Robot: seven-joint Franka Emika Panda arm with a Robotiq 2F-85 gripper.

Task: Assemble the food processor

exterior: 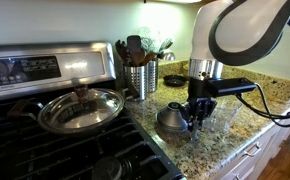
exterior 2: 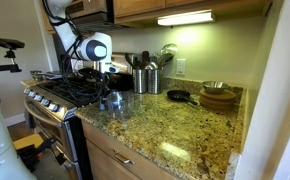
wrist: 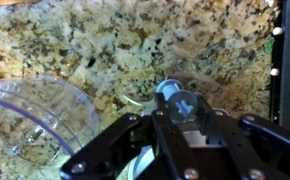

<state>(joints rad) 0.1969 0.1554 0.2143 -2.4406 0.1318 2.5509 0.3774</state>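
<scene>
Tool (exterior: 197, 124) low over granite surface (exterior: 217, 152), dark dome top (exterior: 171, 119) just beside, clear bowl (wrist: 35, 122) near, tool partly open.

Shared counter (exterior 2: 175, 130) — wrist (close) downward

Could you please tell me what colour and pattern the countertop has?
The countertop is speckled beige, brown and black, shown best in the wrist view.

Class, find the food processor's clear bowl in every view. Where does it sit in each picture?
Exterior view: clear bowl, faint, just right of the gripper.
Exterior view: clear bowl, tiny, beside the stove.
Wrist view: clear bowl fills the lower left.
Shared landmark: the speckled granite counter under it.
</scene>
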